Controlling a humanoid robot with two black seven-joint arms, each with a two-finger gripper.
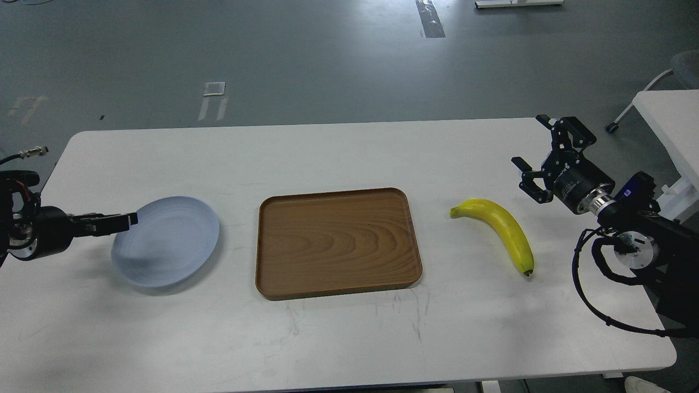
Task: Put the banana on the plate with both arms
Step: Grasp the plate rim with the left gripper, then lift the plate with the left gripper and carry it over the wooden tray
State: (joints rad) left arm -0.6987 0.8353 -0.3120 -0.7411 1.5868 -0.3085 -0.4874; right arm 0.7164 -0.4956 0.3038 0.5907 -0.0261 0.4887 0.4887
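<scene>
The yellow banana lies on the white table at the right, stem end toward the brown tray. The pale blue-grey plate sits at the left, flat on the table. My left gripper reaches in low from the left, its tips at the plate's left rim; it is seen edge-on, so I cannot tell its two fingers apart. My right gripper is open and empty, hovering above and to the right of the banana, apart from it.
A rectangular brown wood-grain tray stands between plate and banana. A second white table and a chair wheel are at the far right. Grey floor lies beyond the table's far edge.
</scene>
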